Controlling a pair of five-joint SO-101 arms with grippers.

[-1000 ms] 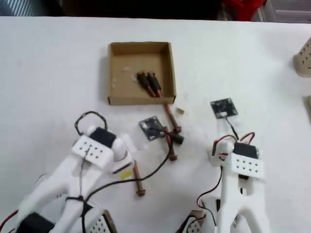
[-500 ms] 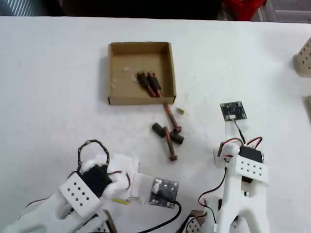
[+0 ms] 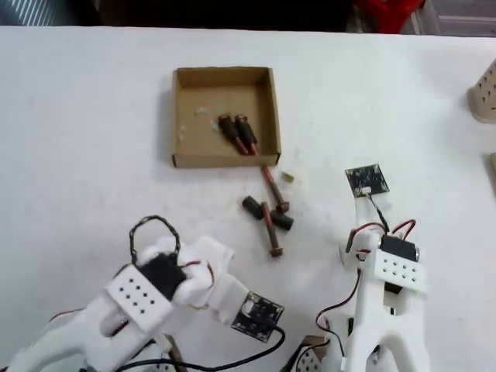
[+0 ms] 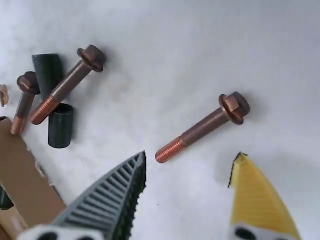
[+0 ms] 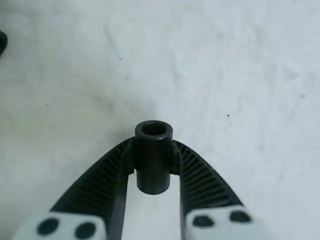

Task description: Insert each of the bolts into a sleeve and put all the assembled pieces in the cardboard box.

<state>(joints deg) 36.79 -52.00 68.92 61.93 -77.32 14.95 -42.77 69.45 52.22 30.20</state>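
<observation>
Bolts (image 4: pixel 202 128) — three loose, sleeves (image 4: pixel 61 125) — two, third sleeve (image 5: pixel 152 172) in right hand (image 5: pixel 153 145)

A white table (image 3: pixel 93 116) is spreading wide. A beige perforated block (image 3: pixel 486 93) is standing at its right edge. A tiny tan scrap (image 3: pixel 287 177) is lying mid-table.

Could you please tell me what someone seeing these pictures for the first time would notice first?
The right gripper pinching a black sleeve draws the eye first. Next comes the left gripper, open, with a lone copper bolt lying on the white table just beyond its fingertips. Farther off, the cardboard box holds two assembled pieces, with loose bolts and sleeves on the table between it and the arms.
</observation>
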